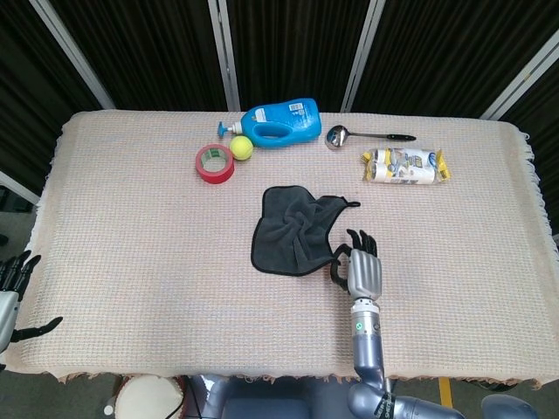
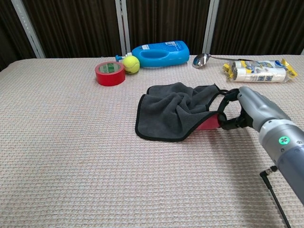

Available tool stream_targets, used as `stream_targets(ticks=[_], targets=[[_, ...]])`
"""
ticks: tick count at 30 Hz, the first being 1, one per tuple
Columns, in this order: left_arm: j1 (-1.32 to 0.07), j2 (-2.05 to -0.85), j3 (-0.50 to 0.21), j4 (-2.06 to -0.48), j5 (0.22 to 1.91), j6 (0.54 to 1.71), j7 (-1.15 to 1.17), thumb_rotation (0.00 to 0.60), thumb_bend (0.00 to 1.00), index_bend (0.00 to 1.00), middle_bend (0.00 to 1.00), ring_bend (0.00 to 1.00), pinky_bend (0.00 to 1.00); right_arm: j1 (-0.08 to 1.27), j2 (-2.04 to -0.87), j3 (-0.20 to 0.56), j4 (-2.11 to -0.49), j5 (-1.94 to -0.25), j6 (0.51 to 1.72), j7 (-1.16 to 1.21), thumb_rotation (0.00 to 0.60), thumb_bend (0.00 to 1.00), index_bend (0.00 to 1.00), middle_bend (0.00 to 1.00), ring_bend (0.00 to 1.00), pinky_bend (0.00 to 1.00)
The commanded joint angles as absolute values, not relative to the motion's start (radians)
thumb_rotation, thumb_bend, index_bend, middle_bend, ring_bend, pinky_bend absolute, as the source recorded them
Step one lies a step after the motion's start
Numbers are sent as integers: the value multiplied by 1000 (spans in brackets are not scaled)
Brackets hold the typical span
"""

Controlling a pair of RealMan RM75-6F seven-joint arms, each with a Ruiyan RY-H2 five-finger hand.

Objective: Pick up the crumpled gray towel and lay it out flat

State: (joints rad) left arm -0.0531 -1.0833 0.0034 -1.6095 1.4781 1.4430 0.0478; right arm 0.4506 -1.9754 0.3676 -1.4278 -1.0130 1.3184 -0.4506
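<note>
We had our right hand point(image 2: 247, 110) pinching the crumpled gray towel point(image 2: 176, 111) by its near corner, lifted; spreading it flat remained undone.

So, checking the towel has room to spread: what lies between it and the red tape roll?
Nothing. In the head view only bare woven table cover separates the gray towel from the red tape roll; the chest view agrees.

Towel point(image 1: 295, 230) lying just left of right hand's fingers point(image 2: 231, 108); tape point(image 1: 214, 163), ball point(image 1: 241, 147), bottle point(image 1: 278, 121) sitting well beyond, w/ spoon point(image 1: 365, 136).
</note>
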Motion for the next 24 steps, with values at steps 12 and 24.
stream_targets(ticks=[12, 24], targets=[[-57, -1084, 0, -1622, 1464, 1432, 60, 600, 40, 0, 0, 0, 9, 550, -1883, 448, -1446, -1038, 1275, -515, 600, 560, 583, 159, 8, 36], [-65, -1080, -3, -1637, 1443, 1408, 63, 600, 40, 5, 0, 0, 9, 657, -1851, 489, -1436, -1030, 1237, -608, 600, 559, 599, 159, 8, 36]])
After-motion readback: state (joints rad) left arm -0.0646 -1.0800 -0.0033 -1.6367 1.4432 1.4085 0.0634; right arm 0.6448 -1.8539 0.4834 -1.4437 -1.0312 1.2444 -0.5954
